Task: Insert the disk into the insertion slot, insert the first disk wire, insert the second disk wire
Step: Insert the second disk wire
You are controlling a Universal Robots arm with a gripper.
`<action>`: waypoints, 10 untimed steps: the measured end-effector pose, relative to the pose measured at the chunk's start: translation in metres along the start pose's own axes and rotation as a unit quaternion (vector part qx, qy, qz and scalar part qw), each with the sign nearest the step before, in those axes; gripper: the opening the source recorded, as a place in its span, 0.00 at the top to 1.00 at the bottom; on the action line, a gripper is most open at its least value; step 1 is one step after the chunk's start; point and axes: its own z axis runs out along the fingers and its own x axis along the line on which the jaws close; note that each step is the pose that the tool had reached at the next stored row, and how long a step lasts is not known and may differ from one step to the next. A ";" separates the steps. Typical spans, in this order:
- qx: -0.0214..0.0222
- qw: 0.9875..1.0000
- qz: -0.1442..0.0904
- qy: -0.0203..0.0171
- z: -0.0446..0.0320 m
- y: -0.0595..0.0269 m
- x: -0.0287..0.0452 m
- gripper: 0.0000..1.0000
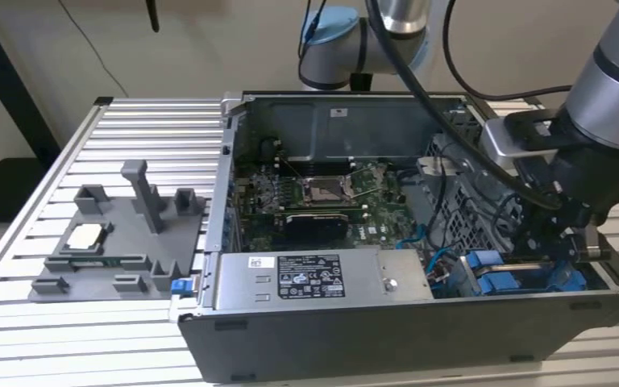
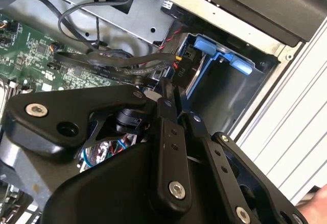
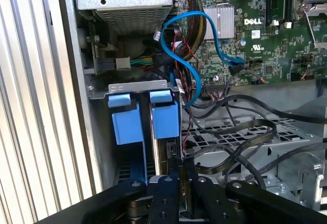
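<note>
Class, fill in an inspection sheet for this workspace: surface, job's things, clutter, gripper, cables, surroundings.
Surface: ribbed metal table carrying an open grey computer case.
Job's things: blue-framed disk standing in the grey insertion slot.
Clutter: grey plastic fixture block on the exterior view's left.
Gripper: black gripper closed on a black disk cable's plug.
Cables: blue data cable and black cables loose inside.
Surroundings: beige wall.

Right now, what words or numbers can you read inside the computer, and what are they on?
Black-and-white label on the silver box: print too small to read.
Green circuit board: a white maker's logo, left unquoted; the other markings are too small to read.
Small white sticker on the case wall: too small to read.
</note>
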 end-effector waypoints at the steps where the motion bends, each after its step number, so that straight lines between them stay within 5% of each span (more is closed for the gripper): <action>1: 0.000 1.000 0.000 0.000 0.0002 0.0000 0.0000 0.84; 10: 0.001 1.000 0.000 0.000 0.0098 0.0015 0.0013 0.84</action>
